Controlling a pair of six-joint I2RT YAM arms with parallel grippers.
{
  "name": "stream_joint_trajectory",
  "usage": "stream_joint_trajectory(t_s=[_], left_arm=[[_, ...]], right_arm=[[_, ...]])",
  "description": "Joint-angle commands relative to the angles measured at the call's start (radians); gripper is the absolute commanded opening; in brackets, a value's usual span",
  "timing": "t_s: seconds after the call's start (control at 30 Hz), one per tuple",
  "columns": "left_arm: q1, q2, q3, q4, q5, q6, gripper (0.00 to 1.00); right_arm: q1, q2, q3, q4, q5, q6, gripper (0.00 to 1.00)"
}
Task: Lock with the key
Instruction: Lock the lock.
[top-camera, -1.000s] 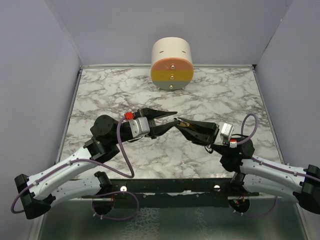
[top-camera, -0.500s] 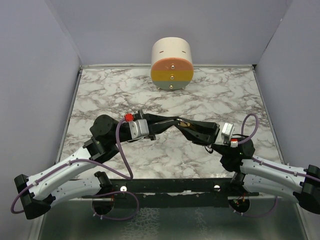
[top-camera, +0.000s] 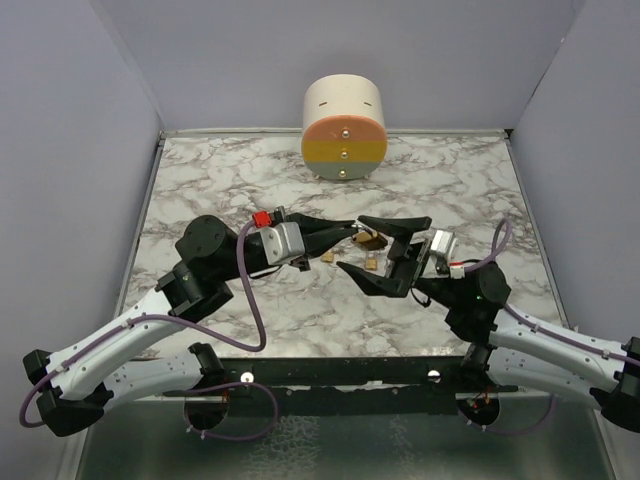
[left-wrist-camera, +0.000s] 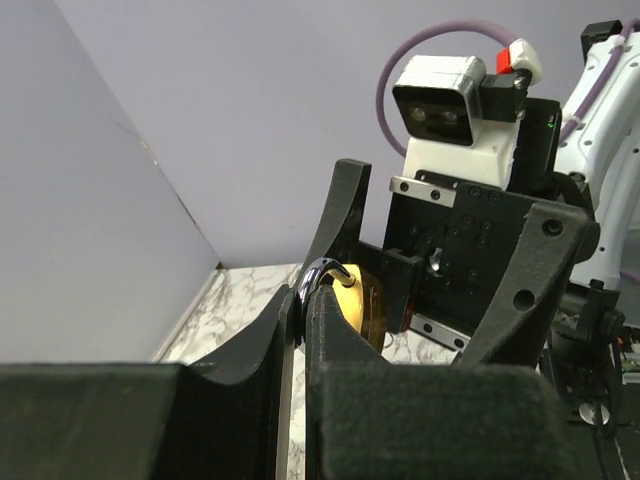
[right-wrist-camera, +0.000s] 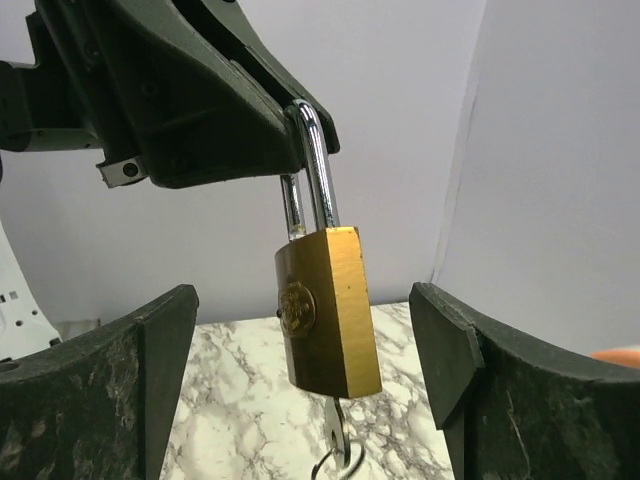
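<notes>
The table (top-camera: 200, 190) has a white top veined in grey like marble, closed in by pale walls at the left, right and far sides. A stubby cylinder (top-camera: 344, 125) lies on its side at the middle of the far edge. Its body is cream, and its flat face, banded orange, yellow and grey-blue, looks toward the near edge.

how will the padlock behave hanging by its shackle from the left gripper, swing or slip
Probably heavy for its size: the padlock body looks like solid brass. It likely swings, since the left gripper pinches only the smooth steel shackle, which may also slip. The key under it could jiggle if bumped.
</notes>
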Motion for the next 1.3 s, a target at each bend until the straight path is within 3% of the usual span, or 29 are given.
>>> stream_joint_trajectory(t_s=[0.0,0.17,0.27,0.5,0.73,1.07,1.2,1.27], left_arm=[[-0.001,-0.001,0.058,-0.021,-0.046,0.030,0.00],[-0.002,-0.009,0.067,-0.058,-0.083,0.043,0.00],[-0.002,-0.020,0.064,-0.057,-0.085,0.046,0.00],[-0.002,-0.027,0.083,-0.065,-0.011,0.040,0.00],[-0.002,-0.034,0.090,-0.078,0.016,0.048,0.00],[-0.002,-0.024,0.111,-0.128,0.100,0.076,0.00],[-0.002,-0.011,0.126,-0.144,0.115,0.081,0.00],[-0.002,-0.006,0.130,-0.151,0.114,0.082,0.00]], right_arm=[[0.004,-0.070,-0.018,-0.060,0.086,0.010,0.88],[0.005,-0.134,-0.020,-0.094,0.099,0.004,0.89],[0.004,-0.163,-0.022,-0.105,0.096,0.019,0.80],[0.005,-0.156,0.011,-0.164,0.068,0.036,0.80],[0.005,-0.137,0.051,-0.233,0.048,0.053,0.59],[0.005,-0.100,0.076,-0.242,0.028,0.062,0.43],[0.005,-0.087,0.086,-0.244,0.014,0.069,0.27],[0.005,-0.085,0.087,-0.246,0.010,0.070,0.14]])
